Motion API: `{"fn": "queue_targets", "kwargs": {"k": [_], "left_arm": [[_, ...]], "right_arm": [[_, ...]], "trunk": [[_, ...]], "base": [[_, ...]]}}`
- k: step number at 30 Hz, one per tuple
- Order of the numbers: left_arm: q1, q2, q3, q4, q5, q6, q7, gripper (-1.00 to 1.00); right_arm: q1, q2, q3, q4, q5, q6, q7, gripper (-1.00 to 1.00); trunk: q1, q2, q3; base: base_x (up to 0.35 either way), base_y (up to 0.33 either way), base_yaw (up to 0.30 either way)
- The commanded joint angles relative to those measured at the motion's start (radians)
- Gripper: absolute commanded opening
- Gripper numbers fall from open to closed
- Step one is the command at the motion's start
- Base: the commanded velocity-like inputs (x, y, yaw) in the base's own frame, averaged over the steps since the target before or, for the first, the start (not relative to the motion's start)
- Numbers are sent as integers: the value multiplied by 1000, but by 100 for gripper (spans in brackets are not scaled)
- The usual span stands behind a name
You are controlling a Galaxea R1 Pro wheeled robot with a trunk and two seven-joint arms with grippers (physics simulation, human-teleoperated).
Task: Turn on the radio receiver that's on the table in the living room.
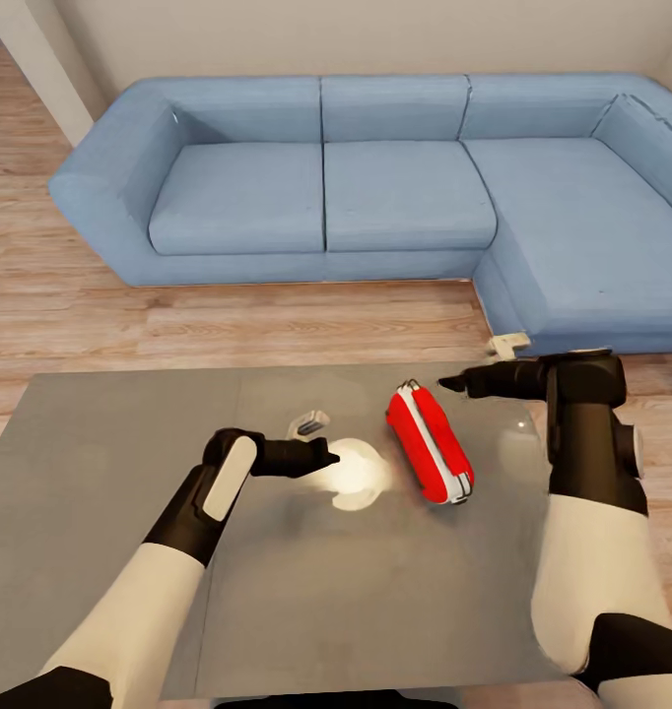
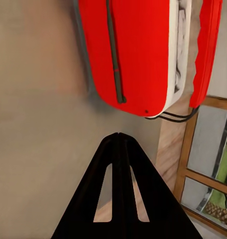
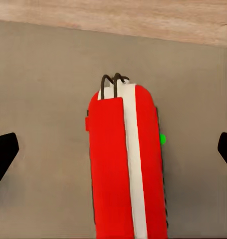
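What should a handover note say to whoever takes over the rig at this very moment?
Left gripper: shut, empty, just above the table, pointing toward the radio.
Right gripper: open, empty, hovering beside the radio's far end, not touching it.
Radio: stands upright, right of the table's middle, between both grippers, red handle on top. The right wrist view shows a small green spot on its side; whether that means it is on, I cannot tell.
Done: both arms brought up to the radio.
Left: press its switch and confirm.

Bare table (image 1: 129,512) (radio (image 1: 430,443) midway)
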Motion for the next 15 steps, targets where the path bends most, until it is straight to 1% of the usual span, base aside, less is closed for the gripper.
{"fn": "queue_targets", "kwargs": {"k": [1,2,3,4,5,6,7,8,10,13,15], "left_arm": [[0,1,0,-5,0,1,-1,-100],[0,4,0,-12,0,1,-1,-100],[0,7,0,-16,1,1,-1,-100],[0,12,-1,-31,1,2,-1,-100],[0,15,-1,-42,1,3,-1,-100],[0,16,-1,-46,1,3,0,-100],[0,19,-2,-54,1,4,0,-100],[0,25,-2,-59,2,4,0,-100],[0,33,-3,-58,1,4,0,-100],[0,36,-3,-56,0,3,0,-100],[0,37,-3,-57,1,3,0,-100]], "right_arm": [[0,-16,10,-14,1,6,18,100],[0,-29,26,-23,1,6,29,100],[2,-36,34,-26,2,6,33,100],[9,-57,52,-32,2,6,40,100],[18,-74,59,-35,2,6,44,100],[23,-82,61,-36,2,6,45,100],[32,-96,64,-37,1,6,47,100],[45,-113,67,-39,1,6,48,100],[70,-129,67,-40,1,6,49,100],[93,-135,67,-40,2,6,48,100],[98,-136,67,-39,2,6,47,100]], "trunk": [[0,0,0],[0,0,0],[0,0,0],[0,0,0],[0,0,0],[0,0,0],[0,0,0],[0,0,0],[0,0,0],[0,0,0],[0,0,0]], "base": [[0,0,0],[0,0,0],[0,0,0],[0,0,0],[0,0,0],[0,0,0],[0,0,0],[0,0,0],[0,0,0],[0,0,0],[0,0,0]]}}
